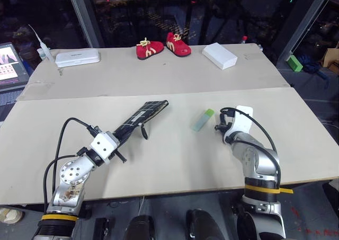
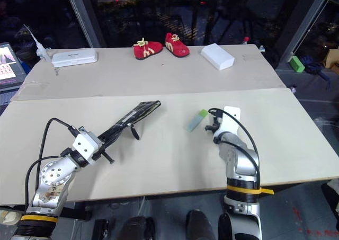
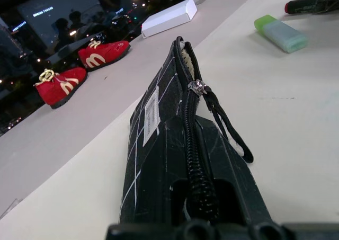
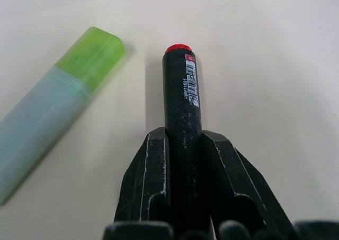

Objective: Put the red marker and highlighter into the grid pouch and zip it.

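Note:
The grid pouch (image 1: 142, 115) is black with white lines and lies slanted at the table's centre-left. My left gripper (image 3: 204, 189) is shut on its near end. Its zipper pull (image 3: 197, 86) sits partway along, the pouch mouth gapes beyond it, and a black cord trails off to the side. My right gripper (image 4: 183, 136) is shut on the red marker (image 4: 180, 91), a black barrel with a red tip pointing away just above the table. The highlighter (image 1: 203, 120), pale blue-green with a green cap, lies on the table just left of that gripper.
Along the far side of the table are a pair of small red shoes (image 1: 159, 46), a white box (image 1: 219, 55) and a white case (image 1: 78, 56). A screen (image 1: 10, 62) stands off the left edge. A green block (image 1: 295, 63) lies beyond the right edge.

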`<act>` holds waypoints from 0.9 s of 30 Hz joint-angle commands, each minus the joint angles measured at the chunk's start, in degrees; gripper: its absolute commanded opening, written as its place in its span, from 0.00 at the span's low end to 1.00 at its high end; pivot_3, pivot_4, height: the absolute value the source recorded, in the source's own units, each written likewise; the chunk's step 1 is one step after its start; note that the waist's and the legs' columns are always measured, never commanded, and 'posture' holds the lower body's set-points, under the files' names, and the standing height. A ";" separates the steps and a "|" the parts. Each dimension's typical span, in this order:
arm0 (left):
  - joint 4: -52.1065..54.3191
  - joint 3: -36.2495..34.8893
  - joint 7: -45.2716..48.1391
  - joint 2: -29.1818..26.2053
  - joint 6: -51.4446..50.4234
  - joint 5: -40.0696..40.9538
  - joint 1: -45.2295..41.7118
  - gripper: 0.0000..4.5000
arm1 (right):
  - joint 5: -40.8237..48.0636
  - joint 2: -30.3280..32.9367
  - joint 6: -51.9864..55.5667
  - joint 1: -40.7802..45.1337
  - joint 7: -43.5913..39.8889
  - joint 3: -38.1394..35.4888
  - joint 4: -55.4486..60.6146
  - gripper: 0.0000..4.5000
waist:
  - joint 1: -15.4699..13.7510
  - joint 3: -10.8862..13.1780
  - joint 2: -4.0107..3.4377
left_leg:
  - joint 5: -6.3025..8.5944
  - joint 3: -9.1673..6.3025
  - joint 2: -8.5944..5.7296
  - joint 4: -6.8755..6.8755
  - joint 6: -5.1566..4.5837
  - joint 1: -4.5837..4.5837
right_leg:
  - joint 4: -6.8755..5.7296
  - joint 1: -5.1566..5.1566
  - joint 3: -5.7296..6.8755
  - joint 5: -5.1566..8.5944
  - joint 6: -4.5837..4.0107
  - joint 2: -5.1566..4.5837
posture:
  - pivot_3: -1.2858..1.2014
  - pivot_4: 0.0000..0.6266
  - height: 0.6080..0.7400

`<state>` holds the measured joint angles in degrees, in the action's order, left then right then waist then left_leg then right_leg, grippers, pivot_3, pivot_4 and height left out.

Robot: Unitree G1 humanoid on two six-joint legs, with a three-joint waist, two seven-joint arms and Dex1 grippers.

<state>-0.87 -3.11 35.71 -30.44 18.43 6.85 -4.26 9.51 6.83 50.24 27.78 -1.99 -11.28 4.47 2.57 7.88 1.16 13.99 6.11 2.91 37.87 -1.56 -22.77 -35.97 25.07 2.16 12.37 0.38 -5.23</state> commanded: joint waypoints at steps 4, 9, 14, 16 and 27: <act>1.85 -0.64 0.79 -0.47 -0.11 0.93 -0.55 0.00 | -1.71 11.56 -24.36 4.49 -21.53 12.35 2.16 0.11 | -0.12 0.01 -0.02 | 0.02 -0.06 0.01 -0.04 -0.03 -0.06 | 0.03 0.04 0.05 0.02 0.04 0.03 | 0.52 0.24 1.00; 1.84 -0.33 1.47 -0.17 0.11 1.05 -0.59 0.00 | -17.21 24.36 -51.94 4.09 -32.00 27.52 -2.79 0.11 | -0.38 0.02 -0.01 | 0.03 0.05 -0.06 -0.03 -0.04 -0.08 | 0.10 0.01 0.08 0.03 0.05 -0.06 | 0.52 0.24 1.00; 2.18 0.13 2.05 0.31 0.34 1.43 -0.90 0.00 | -25.38 25.72 -65.17 7.27 -29.38 31.95 -13.19 0.11 | -0.39 0.02 0.05 | 0.02 0.19 -0.06 0.00 -0.04 0.01 | 0.09 -0.07 0.06 0.04 0.07 -0.05 | 0.52 0.24 1.00; 2.84 0.44 2.51 0.63 0.40 2.02 -0.97 0.00 | -27.79 25.46 -69.41 9.05 -28.17 32.91 -17.72 0.11 | -0.29 0.03 0.05 | 0.01 0.22 -0.05 0.00 -0.02 0.01 | 0.07 -0.06 0.05 0.03 0.06 -0.04 | 0.52 0.24 1.00; 3.56 2.19 5.41 0.64 1.16 2.46 -0.60 0.00 | -31.06 23.83 -77.37 12.05 -26.05 32.26 -28.03 0.11 | -0.52 0.03 0.05 | 0.01 0.27 -0.04 0.01 -0.01 0.01 | 0.07 -0.07 0.04 0.02 0.04 -0.06 | 0.52 0.24 1.00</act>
<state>1.36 -1.06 40.60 -29.69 18.54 8.38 -4.36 -21.44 30.45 -25.27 38.56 -29.10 22.29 -23.71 2.05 7.91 1.21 14.00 6.38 2.87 37.88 -1.58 -22.75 -35.90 25.00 2.20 12.39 0.42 -5.29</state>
